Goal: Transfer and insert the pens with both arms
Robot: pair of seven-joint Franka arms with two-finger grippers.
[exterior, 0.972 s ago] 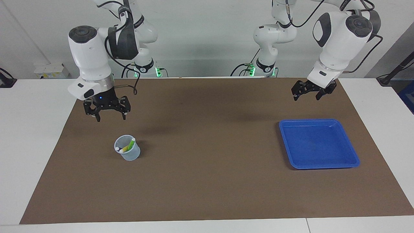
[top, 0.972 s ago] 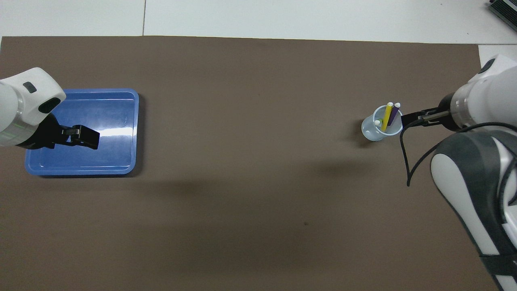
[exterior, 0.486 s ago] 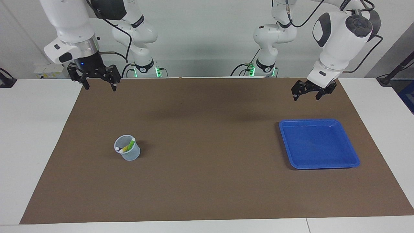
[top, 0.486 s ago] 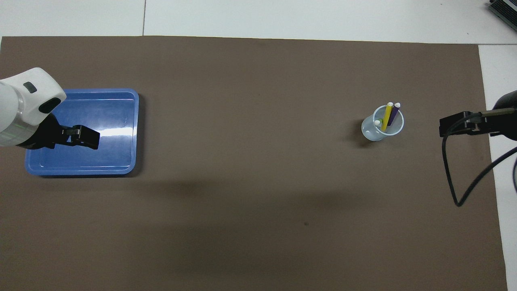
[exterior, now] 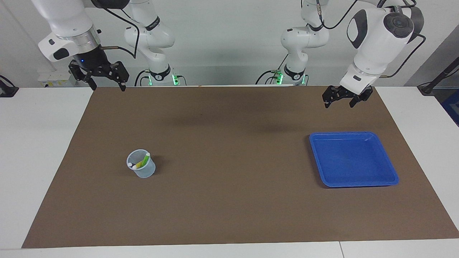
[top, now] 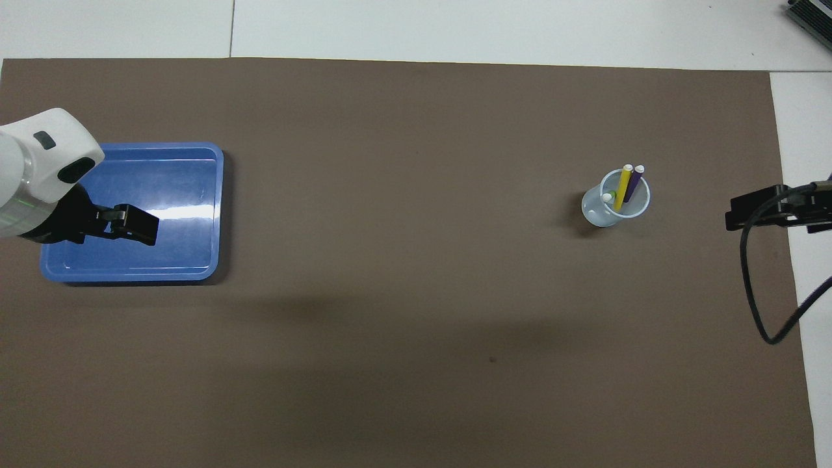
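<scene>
Three pens in the cup (exterior: 141, 168): yellow pen (top: 622, 186) and purple pen (top: 634, 182) lean together, tips up over the rim; green pen (top: 610, 196) sits lower inside, mostly hidden from overhead, its green barrel plain from the facing camera. Cup stands upright on the brown mat (exterior: 229, 200), toward the right arm's end of the tabletop (exterior: 43, 143). Blue tray (exterior: 391, 172) lies flat toward the left arm's end, well apart from the cup; I see nothing in it. Right gripper (exterior: 105, 87) is raised over the cup's end of the mat, fingers spread wide, holding nothing. Left gripper (exterior: 339, 104) hangs high above the tray, clear of it; fingers parted, nothing between them. From overhead it overlaps the tray, but the facing camera shows it raised.
</scene>
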